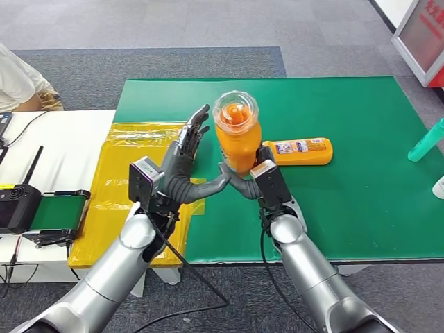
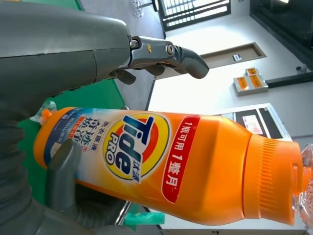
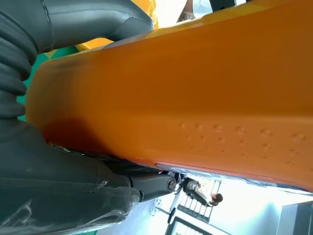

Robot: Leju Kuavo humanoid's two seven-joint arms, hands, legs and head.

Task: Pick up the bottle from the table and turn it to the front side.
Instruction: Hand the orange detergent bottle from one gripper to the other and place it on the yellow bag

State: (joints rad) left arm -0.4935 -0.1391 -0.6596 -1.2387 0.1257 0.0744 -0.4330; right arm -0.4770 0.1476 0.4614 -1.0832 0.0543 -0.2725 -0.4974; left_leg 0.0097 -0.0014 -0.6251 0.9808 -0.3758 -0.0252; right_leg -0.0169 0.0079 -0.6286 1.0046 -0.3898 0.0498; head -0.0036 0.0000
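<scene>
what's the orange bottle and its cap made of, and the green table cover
Orange bottle: looks like glossy moulded plastic, with soft highlights and a printed label film. Cap: matching orange plastic, finely ribbed, apparently under clear shrink wrap at its end. Green table cover: matte, flat and even, probably felt or a rubbery mat; the pictures leave that open.

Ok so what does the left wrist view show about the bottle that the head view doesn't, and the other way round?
Left wrist view: the bottle's front label with the Tide Pro logo, its ribbed orange cap, and the right hand's thumb against its base.

Head view: the bottle seen from above, cap toward the camera, held up over the green mat by the right hand, with the left hand beside it. A second orange bottle lies flat on the mat.

Both: the same orange bottle, off the table, with the right hand at it.
</scene>
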